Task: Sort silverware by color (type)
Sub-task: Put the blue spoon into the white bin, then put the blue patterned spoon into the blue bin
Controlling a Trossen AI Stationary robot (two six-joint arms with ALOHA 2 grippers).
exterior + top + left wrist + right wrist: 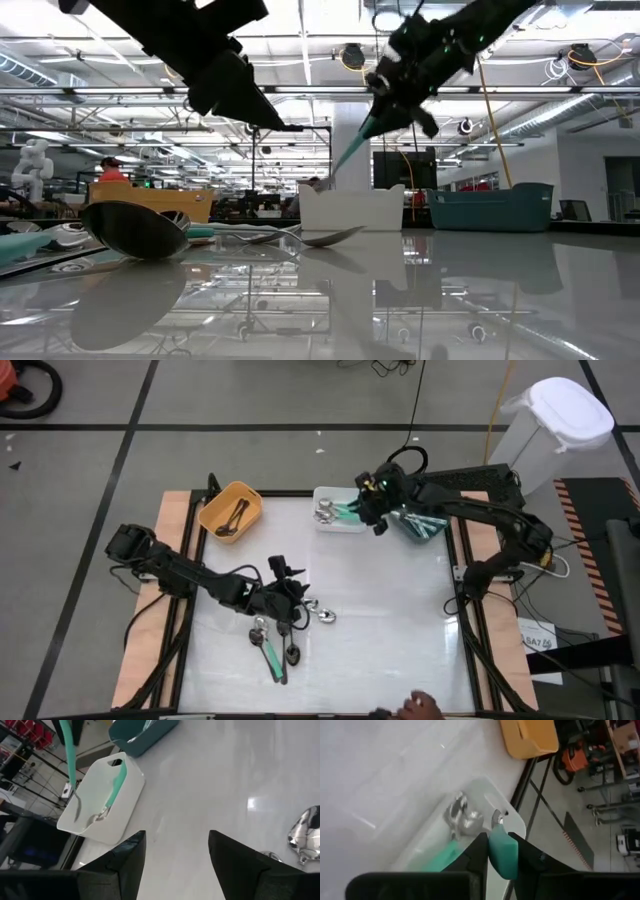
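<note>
A mint-green-handled spoon [502, 851] is pinched by its handle in the right gripper [372, 510] and hangs bowl-down over the white bin [328, 523], where more mint-handled spoons [328, 512] already lie with their shiny bowls together. Dark-handled spoons [234, 520] lie in the orange bin [247, 497] at the far left. On the counter [380, 620], left of centre, loose spoons [280, 645] lie in a small cluster, among them a mint-handled one [270, 655] and shiny bowls [322, 614] just to their right.
</note>
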